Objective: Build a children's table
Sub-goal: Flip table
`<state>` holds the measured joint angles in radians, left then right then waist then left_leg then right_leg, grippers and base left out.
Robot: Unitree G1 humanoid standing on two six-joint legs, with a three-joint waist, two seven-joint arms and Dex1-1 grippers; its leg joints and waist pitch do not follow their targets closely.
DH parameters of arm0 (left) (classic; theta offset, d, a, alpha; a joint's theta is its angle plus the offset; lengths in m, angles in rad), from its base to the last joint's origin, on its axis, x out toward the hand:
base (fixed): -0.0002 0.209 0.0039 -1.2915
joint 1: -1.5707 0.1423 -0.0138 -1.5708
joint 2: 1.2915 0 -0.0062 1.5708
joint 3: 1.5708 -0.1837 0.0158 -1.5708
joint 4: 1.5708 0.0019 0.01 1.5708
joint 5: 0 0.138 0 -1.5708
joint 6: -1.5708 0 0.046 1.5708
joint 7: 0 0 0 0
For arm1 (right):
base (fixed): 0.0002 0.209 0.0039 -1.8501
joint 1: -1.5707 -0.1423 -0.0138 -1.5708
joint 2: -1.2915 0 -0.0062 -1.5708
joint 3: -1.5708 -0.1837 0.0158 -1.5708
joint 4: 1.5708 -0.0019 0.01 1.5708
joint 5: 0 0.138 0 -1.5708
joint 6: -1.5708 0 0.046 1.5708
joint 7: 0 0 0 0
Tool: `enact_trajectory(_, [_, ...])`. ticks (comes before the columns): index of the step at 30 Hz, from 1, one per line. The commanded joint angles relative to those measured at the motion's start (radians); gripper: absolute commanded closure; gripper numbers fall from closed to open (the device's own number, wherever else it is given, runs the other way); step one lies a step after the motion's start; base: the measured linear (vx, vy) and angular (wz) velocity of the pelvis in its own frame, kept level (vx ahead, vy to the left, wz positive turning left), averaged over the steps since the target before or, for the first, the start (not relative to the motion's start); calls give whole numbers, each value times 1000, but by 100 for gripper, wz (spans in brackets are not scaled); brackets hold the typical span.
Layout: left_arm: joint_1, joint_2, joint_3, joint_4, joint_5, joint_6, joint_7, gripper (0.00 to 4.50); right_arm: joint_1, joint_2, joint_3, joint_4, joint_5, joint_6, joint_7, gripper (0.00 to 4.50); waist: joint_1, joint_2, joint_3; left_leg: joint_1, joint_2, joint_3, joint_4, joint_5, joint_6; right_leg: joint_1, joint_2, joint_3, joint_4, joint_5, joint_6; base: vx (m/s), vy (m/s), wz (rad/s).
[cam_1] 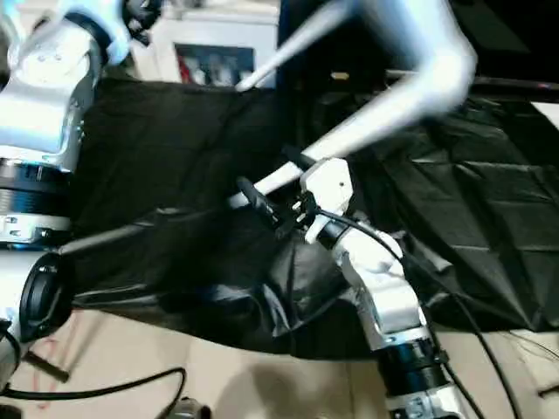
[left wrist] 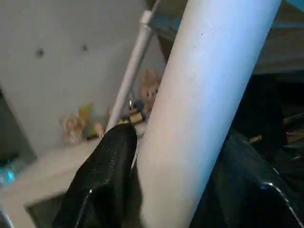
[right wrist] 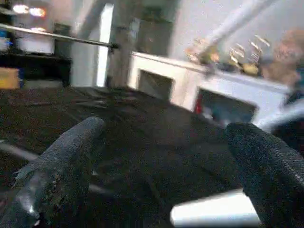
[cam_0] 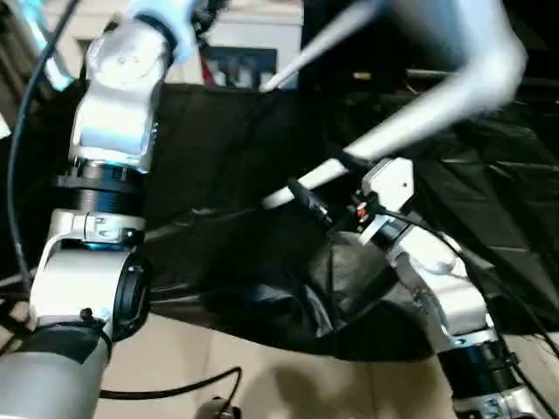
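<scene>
The left arm [cam_0: 109, 122] is built of brushed silver housings stacked in rounded blocks, split by a ribbed black collar and a white band, with a black disc set into the lower white casing. A thin black cable [cam_0: 26, 105] loops beside it. The right arm [cam_1: 384, 297] is silver too, ending below in a black ribbed ring, with a white angular bracket [cam_1: 327, 185] and black wires near its wrist. Gripper fingers [right wrist: 61, 152] are black and grainy-textured.
</scene>
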<state>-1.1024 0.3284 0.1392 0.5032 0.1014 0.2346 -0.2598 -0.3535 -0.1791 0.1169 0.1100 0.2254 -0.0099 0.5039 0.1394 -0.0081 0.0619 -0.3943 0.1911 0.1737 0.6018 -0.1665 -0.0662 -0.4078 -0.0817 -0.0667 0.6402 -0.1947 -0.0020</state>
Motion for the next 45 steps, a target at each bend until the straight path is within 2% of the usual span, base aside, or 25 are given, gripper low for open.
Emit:
enact_trajectory(1, [8, 3, 53, -35, -49, 10, 23, 223, -8, 30, -82, 44, 11, 2, -113, 0, -2, -6, -84, 15, 33, -15, -67, -149, 17, 47, -61, 42, -75, -112, -171, 0, 0, 0])
enact_trajectory(4, [35, 8, 51, -59, -54, 4, 14, 231, -19, 56, -143, 73, 8, -10, -217, 0, 0, -7, -90, 13, 31, -13, -61, -65, 27, 49, -59, 42, -57, 23, -203, 0, 0, 0])
enact_trajectory(5, [43, 11, 46, -65, -53, -4, 6, 234, -23, 60, -158, 81, 6, -2, -243, 0, 1, -9, -91, 12, 28, -11, -57, -36, 40, 50, -57, 41, -52, 74, -212, 0, 0, 0])
enact_trajectory(6, [73, 21, 24, -94, -45, -38, -13, 237, -43, 66, -207, 116, 8, 12, -321, 0, 2, -8, -94, 15, 27, -9, -54, -16, 54, 49, -55, 42, -48, 113, -221, 0, 0, 0])
enact_trajectory(7, [78, 23, 21, -99, -44, -42, -15, 237, -46, 67, -215, 122, 9, 16, -332, 0, -1, -10, -95, 12, 26, -8, -52, 9, 65, 51, -53, 41, -44, 143, -227, 0, 0, 0])
enact_trajectory(8, [102, 24, 12, -127, -51, -52, -29, 240, -73, 65, -247, 165, 26, 35, -366, 0, 1, -10, -95, 13, 25, -7, -51, 17, 71, 50, -53, 41, -45, 152, -227, 0, 0, 0])
enact_trajectory(11, [117, 26, 8, -147, -50, -52, -37, 250, -107, 61, -265, 212, 46, 39, -364, 0, 0, -8, -98, 17, 25, -3, -43, 52, 92, 47, -51, 40, -37, 210, -241, 0, 0, 0])
enact_trajectory(12, [124, 29, 3, -156, -46, -53, -42, 257, -125, 62, -274, 236, 51, 39, -363, 0, 0, -10, -98, 15, 24, -3, -41, 60, 101, 50, -51, 41, -36, 221, -241, 0, 0, 0])
enact_trajectory(13, [133, 31, 1, -167, -43, -53, -42, 259, -156, 58, -285, 278, 60, 33, -356, 0, -2, -14, -99, 13, 24, -2, -41, 63, 106, 53, -54, 40, -35, 225, -246, 0, 0, 0])
enact_trajectory(17, [156, 42, -12, -200, -40, -63, -44, 264, -261, 44, -303, 415, 63, 6, -334, 0, -4, -12, -98, 12, 26, -2, -41, 57, 100, 52, -55, 39, -34, 198, -251, 0, 0, 0])
enact_trajectory(18, [172, 45, -17, -224, -41, -66, -47, 265, -333, 34, -306, 513, 51, -17, -319, 0, -3, -13, -99, 14, 27, -1, -40, 61, 96, 51, -54, 38, -33, 196, -252, 0, 0, 0])
enact_trajectory(19, [174, 45, -17, -227, -41, -65, -48, 266, -341, 34, -307, 525, 52, -18, -313, 0, -10, -14, -99, 10, 26, -2, -40, 61, 93, 53, -53, 38, -30, 197, -258, 0, 0, 0])
enact_trajectory(20, [184, 47, -20, -242, -42, -64, -50, 267, -379, 34, -314, 578, 61, -21, -284, 0, -7, -13, -100, 13, 25, 2, -37, 63, 96, 51, -53, 39, -31, 204, -260, 0, 0, 0])
enact_trajectory(21, [184, 47, -20, -242, -42, -64, -50, 269, -379, 34, -314, 578, 61, -21, -284, 0, -10, -14, -98, 10, 25, 1, -38, 73, 102, 54, -51, 39, -30, 215, -260, 0, 0, 0])
enact_trajectory(22, [195, 57, -25, -254, -33, -64, -52, 270, -433, 33, -317, 656, 67, -31, -235, 0, -12, -21, -100, 9, 25, 1, -35, 88, 111, 55, -52, 38, -26, 236, -263, 0, 0, 0])
enact_trajectory(24, [197, 57, -25, -256, -32, -63, -52, 272, -440, 33, -317, 667, 68, -33, -227, 0, -11, -17, -101, 9, 23, 2, -32, 111, 125, 53, -51, 38, -24, 259, -272, 0, 0, 0])
enact_trajectory(25, [200, 59, -23, -264, -33, -58, -51, 273, -469, 30, -322, 714, 71, -33, -222, 0, -13, -21, -102, 8, 24, 1, -32, 120, 131, 55, -52, 37, -21, 265, -280, 0, 0, 0])
enact_trajectory(27, [204, 64, -26, -275, -34, -54, -50, 275, -516, 28, -332, 798, 78, -25, -207, 0, -13, -20, -103, 10, 24, 2, -29, 138, 139, 53, -51, 37, -20, 275, -289, 0, 0, 0])
enact_trajectory(28, [206, 66, -28, -279, -34, -53, -48, 275, -538, 27, -336, 839, 78, -27, -198, 28, -15, -20, -102, 9, 25, 1, -29, 137, 141, 54, -52, 36, -20, 270, -294, 0, 0, 0])
enact_trajectory(31, [210, 69, -34, -287, -35, -48, -44, 275, -597, 28, -356, 949, 85, -34, -135, 35, -20, -19, -101, 10, 27, 2, -28, 118, 144, 53, -54, 36, -21, 250, -304, 0, 0, 0])
enact_trajectory(34, [208, 72, -35, -286, -36, -47, -43, 276, -631, 26, -359, 1004, 79, -46, -115, 73, -20, -15, -101, 11, 28, 1, -26, 122, 150, 51, -54, 35, -19, 256, -314, 0, 0, 0])
enact_trajectory(38, [208, 75, -36, -286, -36, -48, -44, 276, -652, 25, -362, 1031, 80, -50, -104, 79, -20, -17, -104, 12, 28, 1, -24, 140, 155, 52, -54, 35, -16, 272, -318, 0, 0, 0])
enact_trajectory(39, [212, 78, -37, -293, -35, -44, -46, 276, -685, 21, -371, 1073, 80, -50, -94, 98, -21, -16, -104, 11, 28, 1, -23, 138, 156, 52, -55, 34, -15, 272, -323, 0, 0, 0])
enact_trajectory(43, [222, 82, -38, -307, -37, -36, -48, 276, -714, 16, -385, 1113, 76, -54, -88, 119, -20, -24, -101, 5, 26, 3, -22, 108, 149, 55, -58, 38, -14, 257, -322, 0, 0, 0])
enact_trajectory(45, [228, 85, -39, -316, -37, -30, -49, 277, -729, 12, -397, 1136, 80, -58, -93, 152, -20, -26, -104, 3, 26, 1, -20, 121, 153, 54, -58, 37, -10, 267, -324, 0, 0, 0])
